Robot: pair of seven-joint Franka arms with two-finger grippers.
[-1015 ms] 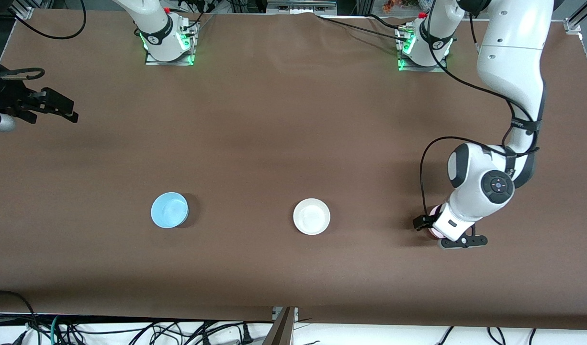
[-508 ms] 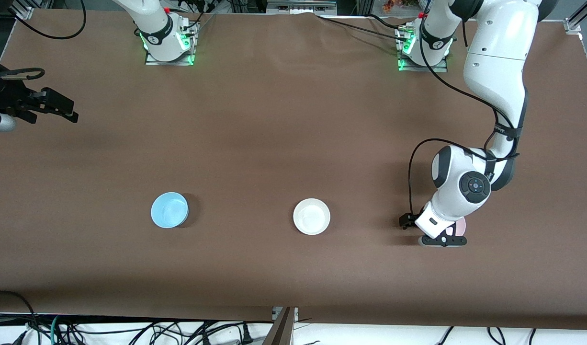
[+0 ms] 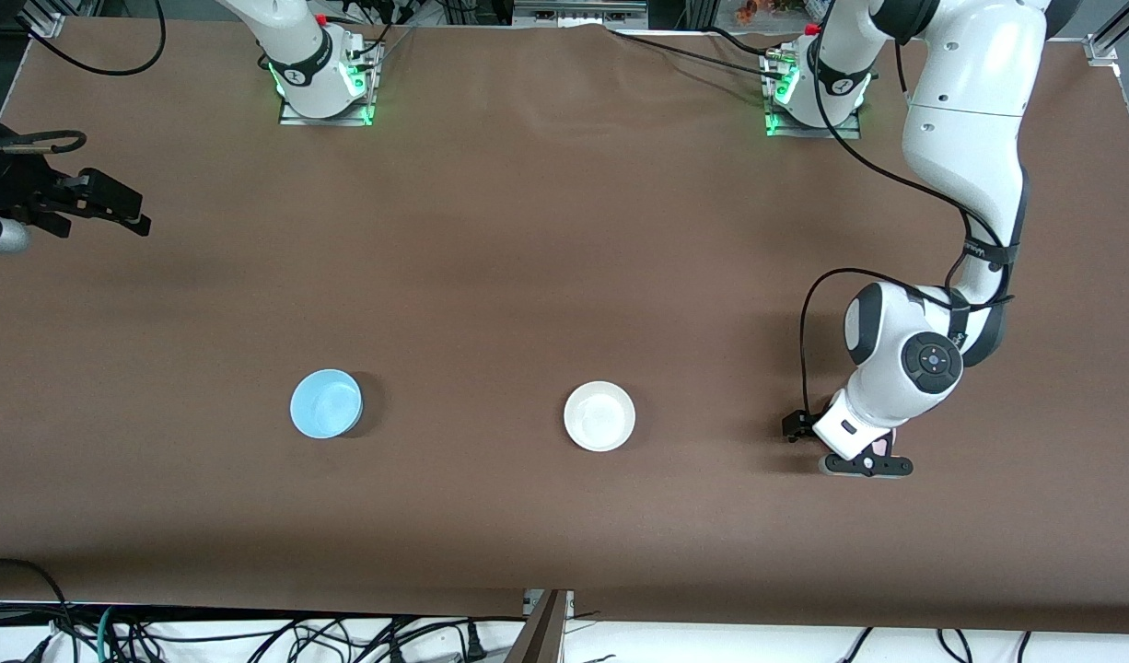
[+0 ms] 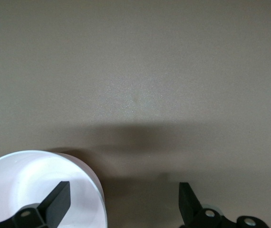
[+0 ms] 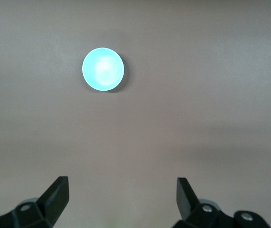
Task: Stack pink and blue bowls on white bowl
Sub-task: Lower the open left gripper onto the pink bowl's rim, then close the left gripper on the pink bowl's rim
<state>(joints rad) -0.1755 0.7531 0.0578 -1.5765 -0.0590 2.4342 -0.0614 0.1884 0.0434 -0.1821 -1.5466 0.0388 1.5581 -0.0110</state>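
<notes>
The right arm waits off at its own end of the brown-covered bench (image 3: 528, 230), its black right tool (image 3: 113, 204) hanging in the air over bare bench near the edge. Its wrist camera shows the two black fingers (image 5: 57, 194) spread wide with nothing between them, and the blue bowl well apart from them.

That small round light blue plastic bowl (image 3: 326, 403) sits upright on the bench toward the right arm's end, empty. Well apart from it, about midway along the bench and at the same nearness to the front camera, stands the small round white shallow plastic bowl (image 3: 599, 416), also upright and empty.

Toward the left arm's end, the left arm bends down over the bench, and the left tool (image 3: 861, 453) is low over the small round pale pink plastic bowl (image 3: 883, 446), only a sliver of which shows past the wrist from the front. In the left wrist view the fingers (image 4: 59, 202) are spread wide; one finger is over the bowl's (image 4: 35, 183) open hollow, the other outside the rim over the bench. I cannot tell whether either finger touches the bowl.
</notes>
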